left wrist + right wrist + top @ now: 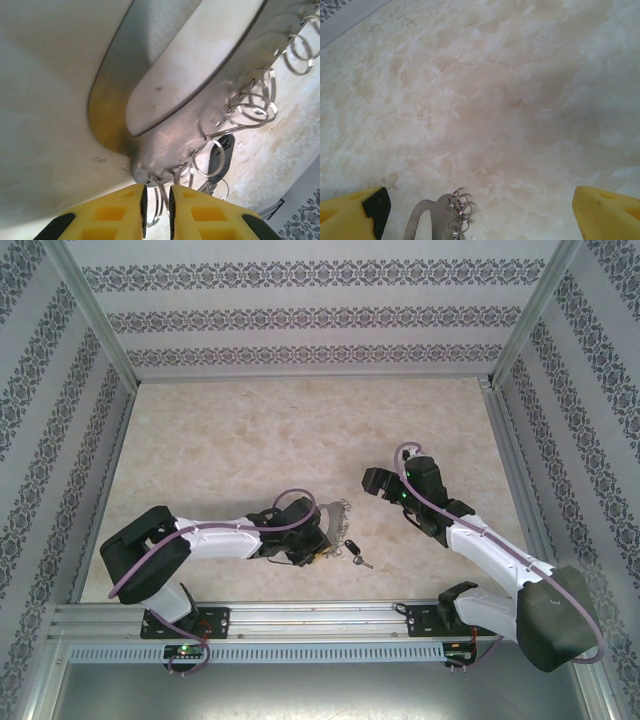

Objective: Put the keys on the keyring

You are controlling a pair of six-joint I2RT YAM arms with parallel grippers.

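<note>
- Top view: the left claw (312, 538) is low over the keyring on the bench (250, 430). The key (358, 557) lies loose just beside it, so threading is not yet done.
- Left wrist: this claw is nearly closed, not yet gripping the keyring.
- Right wrist: the right claw (477, 200) gapes wide, empty, and would have to fetch the key.

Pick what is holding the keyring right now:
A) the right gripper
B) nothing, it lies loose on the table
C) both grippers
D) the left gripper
B: in the left wrist view the left gripper's yellow fingers are still a narrow gap apart at the end of the keyring, not gripping it. The right gripper stands wide open over the table, touching nothing.
</note>
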